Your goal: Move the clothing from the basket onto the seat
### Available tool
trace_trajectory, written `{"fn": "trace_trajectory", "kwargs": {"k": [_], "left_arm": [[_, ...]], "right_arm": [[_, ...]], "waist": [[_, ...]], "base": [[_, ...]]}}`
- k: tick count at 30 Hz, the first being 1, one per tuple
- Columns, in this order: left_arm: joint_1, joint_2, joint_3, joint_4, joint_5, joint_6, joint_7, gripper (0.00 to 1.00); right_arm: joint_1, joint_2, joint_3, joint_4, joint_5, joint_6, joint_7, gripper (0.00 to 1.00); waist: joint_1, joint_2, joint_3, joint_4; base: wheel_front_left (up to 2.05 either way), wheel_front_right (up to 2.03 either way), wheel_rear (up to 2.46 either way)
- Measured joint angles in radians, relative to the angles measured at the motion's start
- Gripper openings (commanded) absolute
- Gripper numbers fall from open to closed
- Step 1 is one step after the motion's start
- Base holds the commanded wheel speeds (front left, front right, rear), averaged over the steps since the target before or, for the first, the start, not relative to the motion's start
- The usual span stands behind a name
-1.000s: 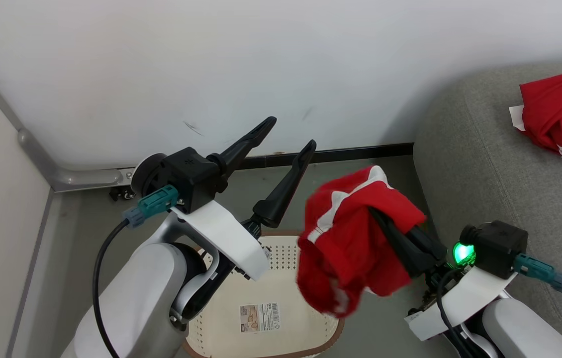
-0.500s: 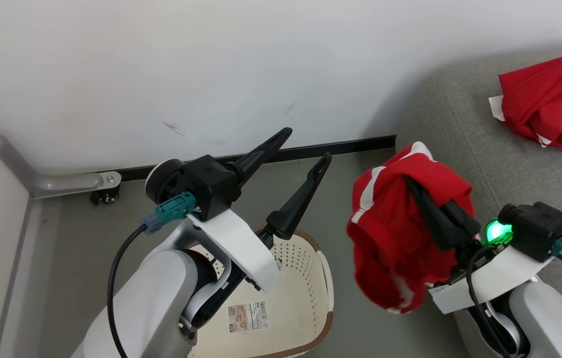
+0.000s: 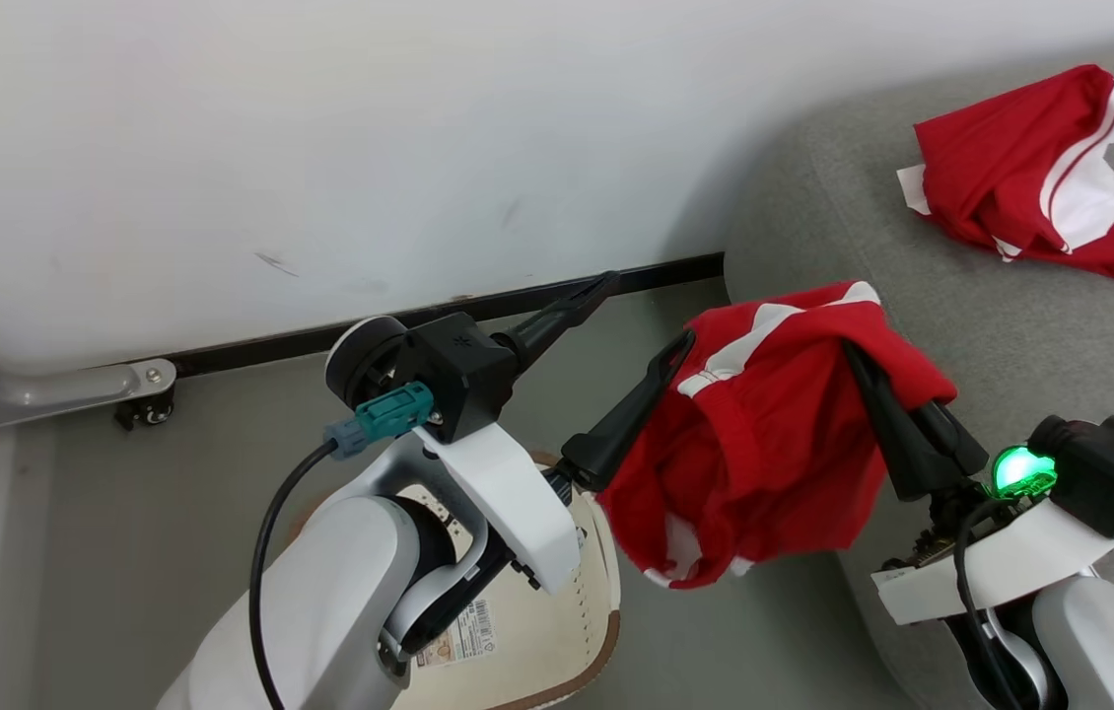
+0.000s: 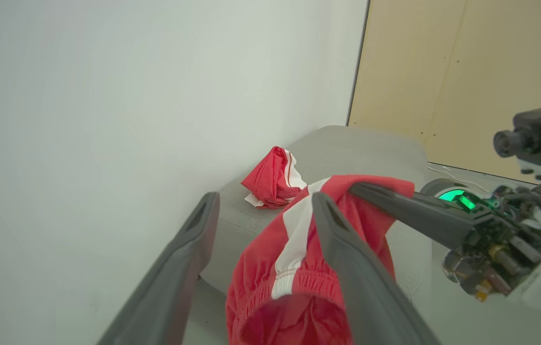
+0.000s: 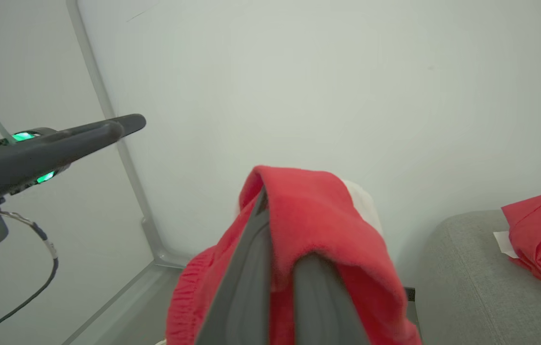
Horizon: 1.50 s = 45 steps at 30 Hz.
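My right gripper (image 3: 858, 350) is shut on a red garment with white stripes (image 3: 764, 454), which drapes over its fingers and hangs above the floor at the near corner of the grey seat (image 3: 912, 296). In the right wrist view the same clothing (image 5: 318, 215) covers the fingertips. My left gripper (image 3: 644, 311) stands open just left of it, one finger (image 4: 328, 225) close against the hanging cloth (image 4: 289, 268). A second red garment (image 3: 1020, 177) lies crumpled on the seat near the wall. The cream basket (image 3: 577, 631) sits on the floor, mostly behind my left arm.
A white wall with a black skirting strip (image 3: 320, 335) runs behind everything. A metal bracket with a small caster (image 3: 138, 394) sits at the floor corner on the left. A beige panel (image 4: 467, 72) stands beyond the seat.
The head camera has swung right, so the seat fills more of the picture and the basket sits lower left. The right gripper has carried its garment up to the seat's corner, beside the left finger.
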Motion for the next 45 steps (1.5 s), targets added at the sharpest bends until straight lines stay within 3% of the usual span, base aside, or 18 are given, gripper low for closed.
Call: {"fn": "trace_trajectory", "kwargs": {"k": [32,45], "left_arm": [[-0.035,-0.004,-0.037,0.036,-0.025,-0.008,0.017,1.0],[-0.035,0.01,-0.029,0.037,-0.021,0.001,0.036,1.0]], "right_arm": [[0.08,0.052,-0.027,-0.062,-0.048,0.0,0.0,0.0],[0.075,0.07,-0.036,-0.054,-0.05,0.0,0.0,0.0]], "waist": [[0.0,0.0,0.033,-0.244],[0.0,0.0,0.071,-0.311]], "base": [[0.0,0.0,0.0],[0.0,0.0,0.0]]}}
